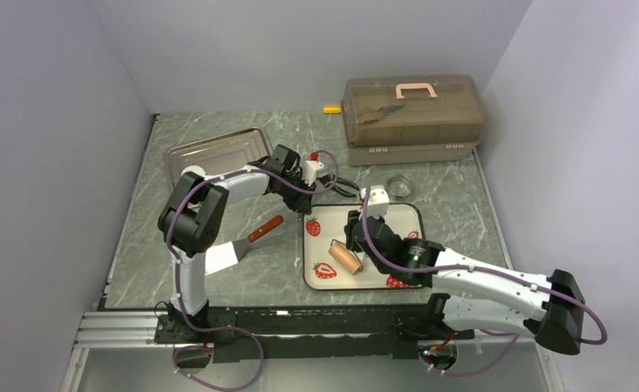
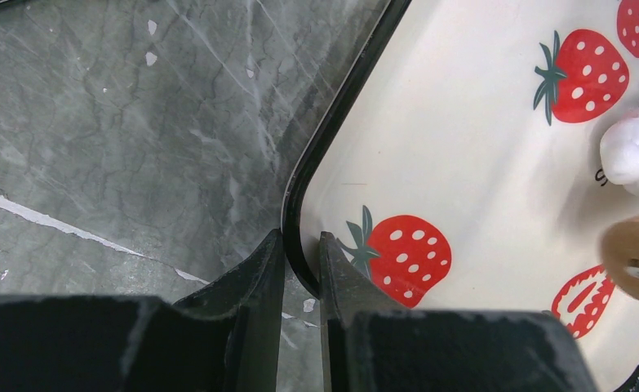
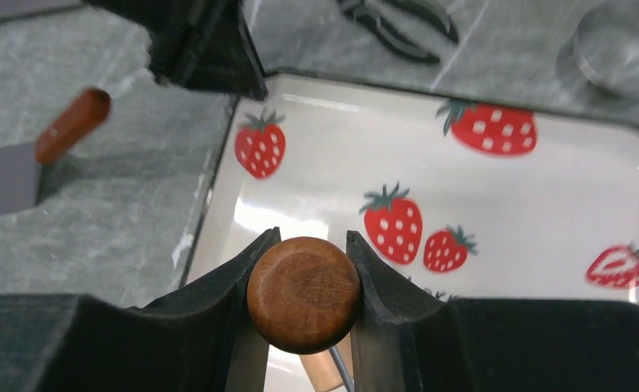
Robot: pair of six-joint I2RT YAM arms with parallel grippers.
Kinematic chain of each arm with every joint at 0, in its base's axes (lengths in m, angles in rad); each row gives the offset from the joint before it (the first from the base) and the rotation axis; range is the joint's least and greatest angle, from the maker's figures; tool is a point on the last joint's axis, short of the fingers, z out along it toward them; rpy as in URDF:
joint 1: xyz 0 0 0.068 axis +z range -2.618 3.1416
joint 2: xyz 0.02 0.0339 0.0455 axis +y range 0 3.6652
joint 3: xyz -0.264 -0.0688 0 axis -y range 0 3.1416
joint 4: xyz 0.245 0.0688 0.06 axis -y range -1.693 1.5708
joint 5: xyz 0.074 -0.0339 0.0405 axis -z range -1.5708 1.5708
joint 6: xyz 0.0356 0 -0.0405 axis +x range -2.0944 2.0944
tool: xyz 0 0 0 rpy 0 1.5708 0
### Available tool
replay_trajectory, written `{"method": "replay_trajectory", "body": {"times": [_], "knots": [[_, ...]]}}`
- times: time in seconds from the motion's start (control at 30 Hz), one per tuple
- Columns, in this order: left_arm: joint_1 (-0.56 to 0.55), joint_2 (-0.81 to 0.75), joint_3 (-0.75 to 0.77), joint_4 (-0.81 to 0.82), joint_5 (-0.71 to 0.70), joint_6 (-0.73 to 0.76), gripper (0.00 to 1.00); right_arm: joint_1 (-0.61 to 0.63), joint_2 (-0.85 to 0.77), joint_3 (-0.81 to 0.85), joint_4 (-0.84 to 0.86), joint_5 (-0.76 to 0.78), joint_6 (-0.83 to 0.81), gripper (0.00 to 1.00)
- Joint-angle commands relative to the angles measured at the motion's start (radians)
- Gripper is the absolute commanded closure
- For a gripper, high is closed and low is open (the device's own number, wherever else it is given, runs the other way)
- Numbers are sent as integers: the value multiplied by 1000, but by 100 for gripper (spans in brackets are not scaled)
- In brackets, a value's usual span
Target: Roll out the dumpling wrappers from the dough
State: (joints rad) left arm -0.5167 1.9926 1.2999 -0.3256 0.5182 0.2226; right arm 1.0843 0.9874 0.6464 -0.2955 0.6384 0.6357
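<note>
Left gripper (image 2: 301, 253): jaws nearly together, pinching the tray (image 2: 332, 114) rim at a corner
Right gripper (image 3: 310, 245): part open, clamped on the rolling pin (image 3: 303, 294) knob
Dough (image 2: 636, 151): white lump on the tray, just beside the pin; seemingly unrolled
Wrappers: none seen; all the rolling is left, I judge

Left arm (image 1: 206, 204) elbow raised, reaching to strawberry tray's (image 2: 332, 122) far-left corner, left gripper (image 2: 301, 245) pinching its rim. Right arm (image 1: 487, 286) reaching in over tray's near-right corner, right gripper (image 3: 312, 237) clamping roller (image 3: 303, 296) end.
</note>
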Motion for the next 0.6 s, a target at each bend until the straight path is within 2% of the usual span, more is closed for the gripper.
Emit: {"method": "replay_trajectory", "body": {"times": [0.0,0.1,0.3,0.57], "knots": [[8,-13,-20,14,-54,33,100,5,3,178,-54,99,-170,100],[8,-17,-21,15,-55,34,100,5,34,176,-104,153,-166,100],[9,-15,-21,17,-53,32,100,5,54,107,-62,181,-150,100],[8,-11,-26,17,-53,34,100,11,103,-56,-26,111,-4,100]]}}
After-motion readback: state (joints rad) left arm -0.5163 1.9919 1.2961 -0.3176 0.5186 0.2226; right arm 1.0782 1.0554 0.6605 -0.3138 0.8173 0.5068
